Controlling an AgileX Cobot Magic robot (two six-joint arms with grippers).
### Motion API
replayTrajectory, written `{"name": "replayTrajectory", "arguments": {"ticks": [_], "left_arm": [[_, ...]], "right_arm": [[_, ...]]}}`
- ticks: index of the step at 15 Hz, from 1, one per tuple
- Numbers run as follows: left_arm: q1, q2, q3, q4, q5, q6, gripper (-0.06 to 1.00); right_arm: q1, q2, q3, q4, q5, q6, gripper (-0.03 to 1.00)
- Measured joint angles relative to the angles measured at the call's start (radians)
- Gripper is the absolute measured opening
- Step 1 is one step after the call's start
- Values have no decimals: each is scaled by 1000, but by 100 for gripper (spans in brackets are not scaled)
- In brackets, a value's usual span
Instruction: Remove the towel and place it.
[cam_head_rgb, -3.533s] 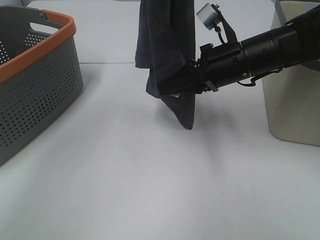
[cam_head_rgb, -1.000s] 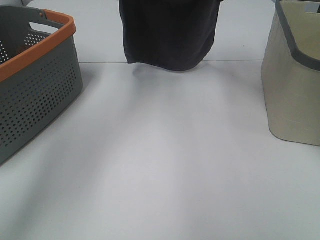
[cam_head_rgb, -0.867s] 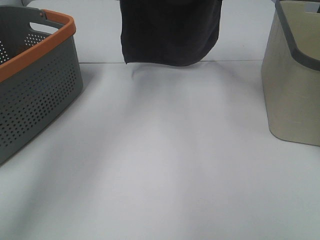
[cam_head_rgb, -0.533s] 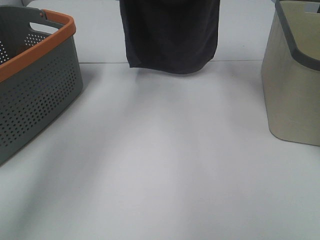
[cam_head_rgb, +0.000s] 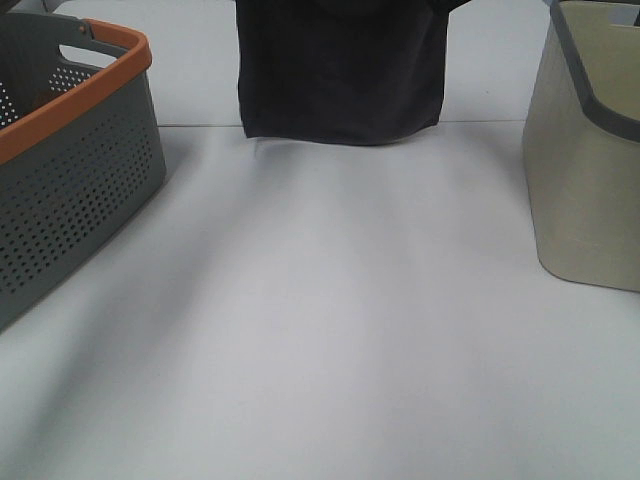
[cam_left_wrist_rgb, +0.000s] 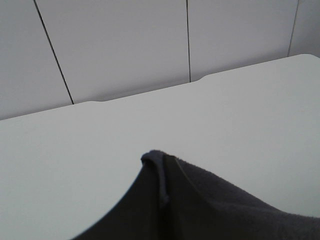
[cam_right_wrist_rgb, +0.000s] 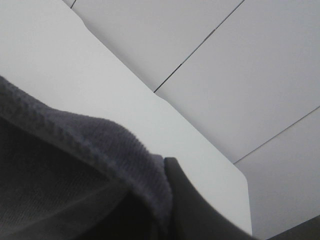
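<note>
The towel (cam_head_rgb: 340, 75), a dark charcoal cloth, hangs spread flat in the air at the back middle of the exterior view. Its lower hem is just above the white table (cam_head_rgb: 320, 330), and its top runs out of the picture. Both grippers are above the frame there. In the left wrist view a hemmed corner of the towel (cam_left_wrist_rgb: 200, 205) fills the foreground and dark, blurred fingers show at the bottom middle. In the right wrist view the towel (cam_right_wrist_rgb: 65, 165) is bunched against one dark finger (cam_right_wrist_rgb: 200, 210).
A grey perforated basket with an orange rim (cam_head_rgb: 70, 170) stands at the left. A beige basket with a grey rim (cam_head_rgb: 590, 170) stands at the right. The towel hangs between them, towards the back.
The right arm, earlier low in view holding the bunched towel, has risen out of the picture. The towel now hangs spread wide; over the last second its lower edge flattened and widened to the right.
</note>
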Motion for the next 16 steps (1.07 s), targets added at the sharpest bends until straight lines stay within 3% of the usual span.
{"name": "replayTrajectory", "arguments": {"ticks": [2, 4, 7, 8, 9, 11, 12, 16], "left_arm": [[-4, 3, 0, -11, 56, 11, 0], [-13, 11, 0, -60, 194, 57, 0], [-34, 15, 0, -235, 457, 192, 0], [-36, 20, 0, -270, 503, 219, 0], [-37, 31, 0, -334, 585, 264, 0], [-39, 60, 0, -433, 735, 338, 0], [-39, 80, 0, -482, 808, 370, 0], [-51, 81, 20, -521, 812, 373, 0]], "right_arm": [[0, 24, 0, 44, 32, 10, 2], [0, 33, 0, 95, 171, 27, 2], [0, 33, 0, 139, 539, 86, 2], [0, 32, 0, 146, 656, 114, 2], [0, 31, 0, 151, 718, 131, 2], [1, 25, 0, 159, 935, 184, 2], [1, 23, 0, 169, 1084, 200, 2], [1, 21, 26, 216, 1236, 252, 2]]}}
